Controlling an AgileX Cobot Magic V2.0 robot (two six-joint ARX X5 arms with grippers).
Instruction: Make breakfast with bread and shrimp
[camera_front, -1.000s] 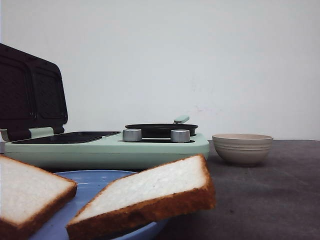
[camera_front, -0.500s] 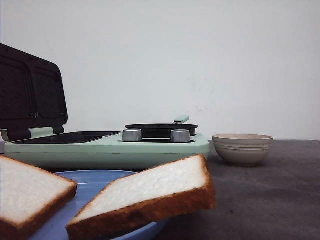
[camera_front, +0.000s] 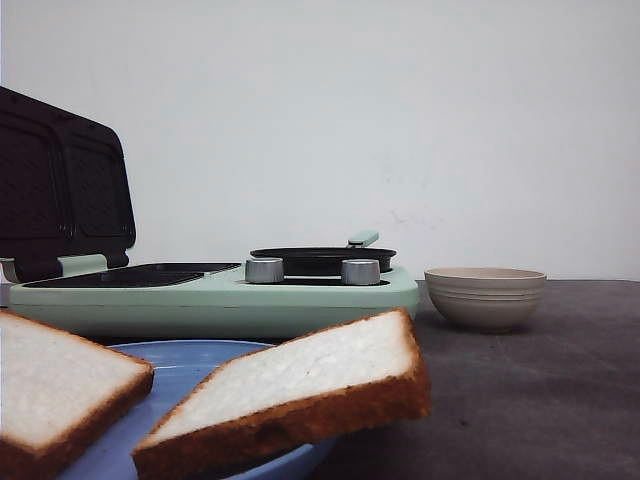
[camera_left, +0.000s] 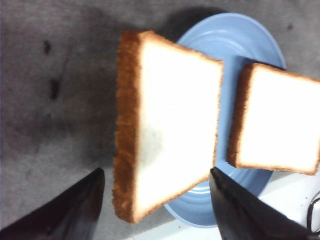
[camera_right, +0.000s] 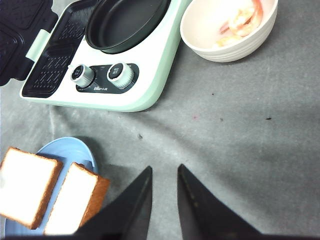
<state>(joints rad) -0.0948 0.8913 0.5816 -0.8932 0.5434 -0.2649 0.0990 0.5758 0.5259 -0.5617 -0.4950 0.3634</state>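
Two slices of bread lie on a blue plate (camera_front: 190, 365) at the near left of the table, one slice (camera_front: 300, 385) hanging over the plate's right rim, the other (camera_front: 55, 385) at the left. My left gripper (camera_left: 155, 172) hovers above the overhanging slice (camera_left: 170, 120), open wide, holding nothing. The second slice (camera_left: 280, 120) lies beside it on the plate (camera_left: 230, 30). The shrimp (camera_right: 240, 20) sits in a beige bowl (camera_right: 200, 45). Over bare table between plate and bowl, my right gripper (camera_right: 164, 170) is open only a narrow gap, with nothing in it. Neither gripper shows in the front view.
A mint-green breakfast maker (camera_front: 220, 295) stands behind the plate, its dark grill lid (camera_front: 60, 185) raised at the left and a black pan (camera_front: 322, 258) on its right half, two metal knobs in front. The bowl (camera_front: 485, 297) stands right of it on the dark grey table.
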